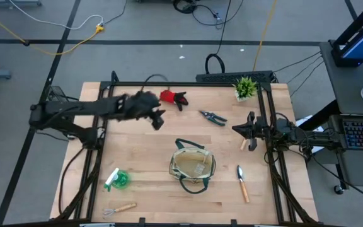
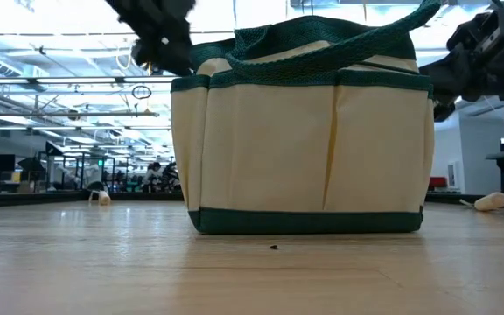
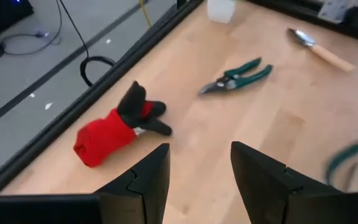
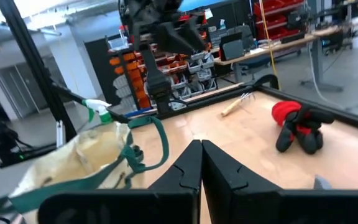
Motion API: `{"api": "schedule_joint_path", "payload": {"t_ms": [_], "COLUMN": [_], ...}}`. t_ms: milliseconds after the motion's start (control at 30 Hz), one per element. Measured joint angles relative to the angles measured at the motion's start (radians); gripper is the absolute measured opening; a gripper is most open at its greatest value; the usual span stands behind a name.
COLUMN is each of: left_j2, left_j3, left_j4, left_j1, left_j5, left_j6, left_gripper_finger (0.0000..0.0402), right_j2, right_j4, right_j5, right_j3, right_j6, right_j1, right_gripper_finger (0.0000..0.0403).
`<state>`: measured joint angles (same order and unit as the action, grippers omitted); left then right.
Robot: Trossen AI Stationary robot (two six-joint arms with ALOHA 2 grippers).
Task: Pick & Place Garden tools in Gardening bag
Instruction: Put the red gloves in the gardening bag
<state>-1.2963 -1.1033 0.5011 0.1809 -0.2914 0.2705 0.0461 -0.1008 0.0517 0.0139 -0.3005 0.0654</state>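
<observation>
The beige bag (image 1: 193, 165) with green handles stands open at the table's middle near side, and fills the low view (image 2: 304, 131). The red-black glove (image 1: 172, 98) lies at the far edge; it also shows in the left wrist view (image 3: 120, 127). My left gripper (image 1: 158, 120) is open, in the air just near of the glove. The pruning shears (image 1: 213, 116) lie right of the glove. A trowel (image 1: 241, 181) lies right of the bag. The green spray bottle (image 1: 118, 179) and a wooden-handled rake (image 1: 118, 208) lie at the near left. My right gripper (image 1: 251, 131) is shut at the right side.
A small potted plant (image 1: 245, 87) stands at the far right corner. A short wooden handle (image 1: 244, 144) lies by my right gripper. A black frame runs along the table's far and side edges. Bare wood lies between the glove and the bag.
</observation>
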Motion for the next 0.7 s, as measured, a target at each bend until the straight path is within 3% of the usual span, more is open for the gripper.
{"api": "schedule_joint_path", "payload": {"t_ms": [167,333,700], "left_j2": [-0.141,-0.261,-0.355], "left_j3": [-0.112,-0.171,-0.196], "left_j4": [0.001,0.002,-0.05], "left_j1": [0.153,0.257,0.3], "left_j5": [0.108,0.135,0.118], "left_j6": [-0.089,-0.09,-0.078], "left_gripper_finger": [0.0175,0.0175,0.0175], "right_j2": [0.0,0.0,0.0], "right_j4": [0.0,0.0,0.0], "right_j5": [0.0,0.0,0.0], "right_j3": [0.0,0.0,0.0], "right_j6": [-0.061,-0.111,-0.118], "right_j1": [0.0,0.0,0.0], "right_gripper_finger": [0.0,0.0,0.0]}}
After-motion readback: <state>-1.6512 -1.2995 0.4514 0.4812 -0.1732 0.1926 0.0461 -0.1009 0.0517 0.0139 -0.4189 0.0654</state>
